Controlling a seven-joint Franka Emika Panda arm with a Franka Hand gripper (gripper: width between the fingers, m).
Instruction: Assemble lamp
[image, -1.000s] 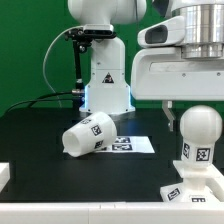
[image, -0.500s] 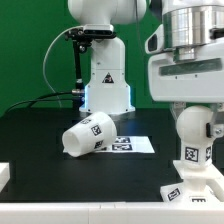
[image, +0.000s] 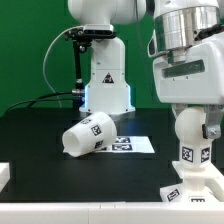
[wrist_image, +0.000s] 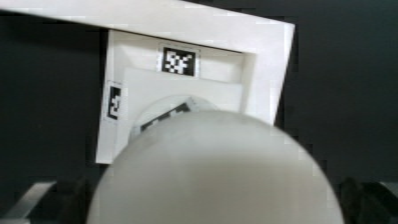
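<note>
Gripper (image: 191, 118) now down over the bulb (image: 190, 134), which stands on the lamp base (image: 188, 193)

Toward the exterior view's left the shade (image: 86, 137) lies on its side at about 9 o'clock from the marker board (image: 136, 146), narrow end turned toward 8 o'clock and partly on that board. At 4 o'clock from that board the bulb stands upright on the lamp base's stem. A second ago the gripper was already over the bulb. It has since turned almost in place, so its fingers now sit at roughly 9 and 3 o'clock of the dome. The wrist view looks straight down on the dome with the tagged lamp base beneath. Whether the fingers press the bulb or merely flank it I cannot tell. Likely meaning: the bulb is about to be gripped and twisted home, with the shade left for after
</note>
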